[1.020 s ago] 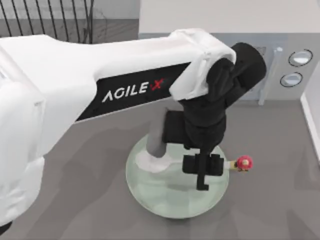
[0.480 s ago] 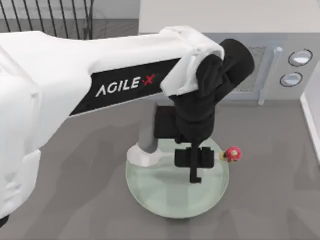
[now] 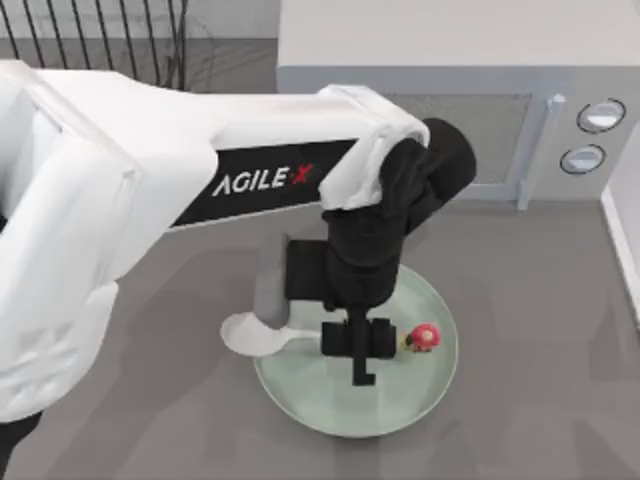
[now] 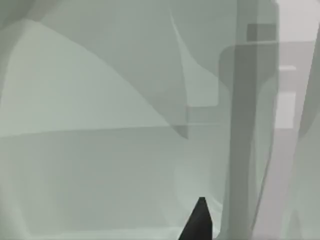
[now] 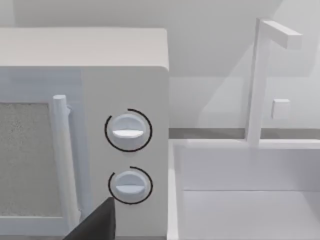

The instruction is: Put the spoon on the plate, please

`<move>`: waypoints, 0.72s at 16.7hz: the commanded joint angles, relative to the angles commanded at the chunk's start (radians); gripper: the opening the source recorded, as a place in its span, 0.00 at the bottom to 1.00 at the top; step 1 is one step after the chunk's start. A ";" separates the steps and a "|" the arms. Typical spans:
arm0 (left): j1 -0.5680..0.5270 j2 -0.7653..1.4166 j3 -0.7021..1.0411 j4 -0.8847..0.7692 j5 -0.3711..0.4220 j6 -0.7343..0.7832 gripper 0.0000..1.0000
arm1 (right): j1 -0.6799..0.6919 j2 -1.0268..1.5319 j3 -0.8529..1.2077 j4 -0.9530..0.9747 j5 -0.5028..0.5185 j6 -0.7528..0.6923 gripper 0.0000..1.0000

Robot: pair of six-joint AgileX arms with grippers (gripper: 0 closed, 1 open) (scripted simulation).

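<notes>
Now left hand [image 3: 362, 345] low over plate [image 3: 300, 385] — gripping spoon [image 3: 260, 335]

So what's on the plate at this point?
On the plate lies the spoon's knob end, while its bowl juts past the left rim. The left gripper covers the handle's middle, so contact there is hidden.

The plate [image 3: 330, 405] was a large round dish of pale mint-green, glossy, with a low raised rim, lying flat directly under the left tool [image 3: 357, 340]. The spoon [image 3: 255, 335] was small and white, level across the plate, held at its slim handle in the tool. Its oval bowl reached past the rim to the tool's left, and its red-and-yellow knob [image 3: 424, 337] was just to the tool's right.
</notes>
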 joint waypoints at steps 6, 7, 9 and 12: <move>0.000 0.000 0.000 0.000 0.000 0.000 0.23 | 0.000 0.000 0.000 0.000 0.000 0.000 1.00; 0.000 0.000 0.000 0.000 0.000 0.000 0.30 | 0.000 0.000 0.000 0.000 0.000 0.000 1.00; 0.000 0.000 0.000 0.000 0.000 0.000 0.45 | 0.000 0.000 0.000 0.000 0.000 0.000 1.00; 0.000 0.000 0.000 0.000 0.000 0.000 0.68 | 0.000 0.000 0.000 0.000 0.000 0.000 1.00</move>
